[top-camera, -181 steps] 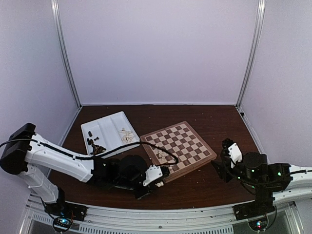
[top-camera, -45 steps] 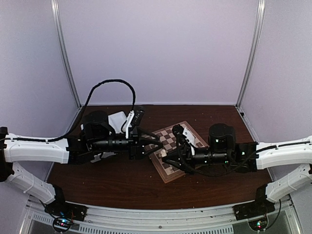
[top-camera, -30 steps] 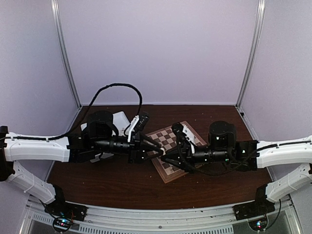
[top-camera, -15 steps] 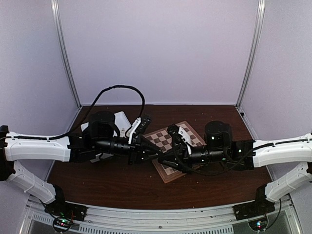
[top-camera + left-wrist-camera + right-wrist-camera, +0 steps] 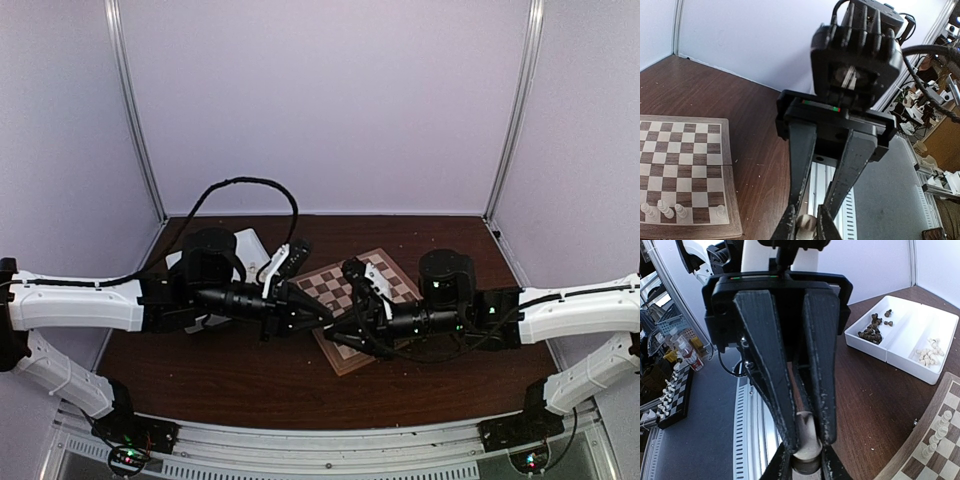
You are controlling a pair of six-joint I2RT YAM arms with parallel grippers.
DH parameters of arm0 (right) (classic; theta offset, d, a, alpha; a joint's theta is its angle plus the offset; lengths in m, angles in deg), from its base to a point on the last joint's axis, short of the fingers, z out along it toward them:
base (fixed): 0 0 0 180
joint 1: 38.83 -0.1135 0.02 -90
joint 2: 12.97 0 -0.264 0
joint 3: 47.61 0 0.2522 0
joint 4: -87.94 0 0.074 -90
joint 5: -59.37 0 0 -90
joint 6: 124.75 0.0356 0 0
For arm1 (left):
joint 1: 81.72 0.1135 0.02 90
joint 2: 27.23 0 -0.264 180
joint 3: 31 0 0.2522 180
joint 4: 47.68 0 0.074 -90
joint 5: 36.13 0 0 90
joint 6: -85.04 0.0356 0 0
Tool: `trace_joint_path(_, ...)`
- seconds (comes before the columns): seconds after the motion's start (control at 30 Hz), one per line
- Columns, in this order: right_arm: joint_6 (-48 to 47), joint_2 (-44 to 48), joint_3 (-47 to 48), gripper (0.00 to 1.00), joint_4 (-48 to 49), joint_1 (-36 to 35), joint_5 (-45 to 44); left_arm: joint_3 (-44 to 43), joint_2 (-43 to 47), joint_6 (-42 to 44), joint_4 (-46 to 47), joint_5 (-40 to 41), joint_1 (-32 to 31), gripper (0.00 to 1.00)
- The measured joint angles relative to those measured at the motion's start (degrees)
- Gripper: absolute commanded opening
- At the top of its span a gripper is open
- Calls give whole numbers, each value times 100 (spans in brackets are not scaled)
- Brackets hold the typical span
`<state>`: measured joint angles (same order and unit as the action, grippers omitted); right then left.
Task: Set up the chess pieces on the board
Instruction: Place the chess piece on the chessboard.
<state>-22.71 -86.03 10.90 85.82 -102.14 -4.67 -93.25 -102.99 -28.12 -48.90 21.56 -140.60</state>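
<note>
Both grippers meet tip to tip above the near left part of the board [image 5: 343, 359]. Between them is one cream-white chess piece [image 5: 808, 432]. My right gripper [image 5: 806, 467] is opening around its base. My left gripper [image 5: 806, 231] has its fingers pressed on the piece's [image 5: 808, 225] upper part. In the top view the left gripper [image 5: 328, 320] and right gripper [image 5: 340, 331] hide the piece. A few cream pieces [image 5: 662, 210] stand on the board [image 5: 685, 150] along one edge row.
A white compartmented tray [image 5: 905, 335] lies on the brown table behind the left arm, with dark pieces [image 5: 872, 330] in one compartment and cream pieces [image 5: 927, 355] in another. The left arm's black cable [image 5: 250, 185] loops above the tray.
The left gripper has risen to meet the right gripper and its fingers have closed onto the piece. The right arm moved far left, its gripper now around the piece.
</note>
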Motion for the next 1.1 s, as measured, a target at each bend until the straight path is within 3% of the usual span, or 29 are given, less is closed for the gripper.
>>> trace_joint_path(0.1, 13, 0, 0, 54, 0, -9, -50, 0, 20, 57, -74, 39, -2, 0)
trace_joint_path(0.23, -81, 90, -79, 68, -26, -9, -243, -15, 42, 236, -352, 337, -4, 0)
trace_joint_path(0.4, -216, 669, -542, 74, -326, -7, -710, -227, -50, 590, -920, 898, -9, 0)
trace_joint_path(0.57, -216, 1521, -898, 78, -1327, 201, -1725, -382, -522, 920, -1058, 1554, -57, 0)
trace_joint_path(0.8, -20, 2931, -1641, 97, -2402, 1023, -3101, -337, -1147, 1165, -721, 2210, -149, 0)
trace_joint_path(1.1, 39, 3832, -2415, 98, -2684, 1394, -4124, -341, -1834, 1370, -275, 2658, -151, 0)
